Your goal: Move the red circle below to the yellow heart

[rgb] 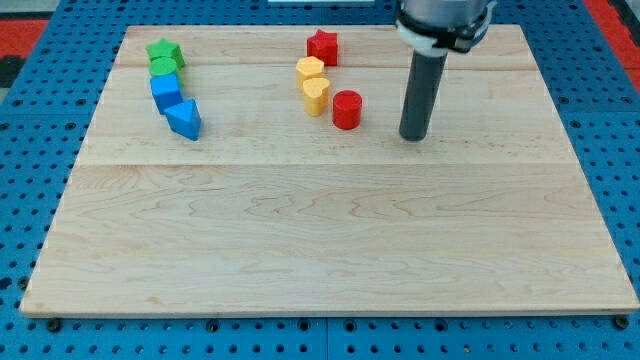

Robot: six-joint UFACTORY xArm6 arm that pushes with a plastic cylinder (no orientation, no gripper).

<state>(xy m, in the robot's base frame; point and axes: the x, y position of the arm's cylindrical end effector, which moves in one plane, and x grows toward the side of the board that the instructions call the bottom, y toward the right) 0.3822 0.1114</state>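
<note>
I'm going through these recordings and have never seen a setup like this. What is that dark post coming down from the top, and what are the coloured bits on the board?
There is one picture, from a single camera looking down at a slant on a wooden board. The dark post is the end of a robot arm: a plain rod with no fingers, so it holds nothing. It only pushes blocks with my tip, which stands just to the view's right of the red circle, apart from it. Left of that circle is the yellow heart, with a yellow hexagon and red star above it. At the view's upper left sit a green star, another green block, a blue block and a blue triangle.
</note>
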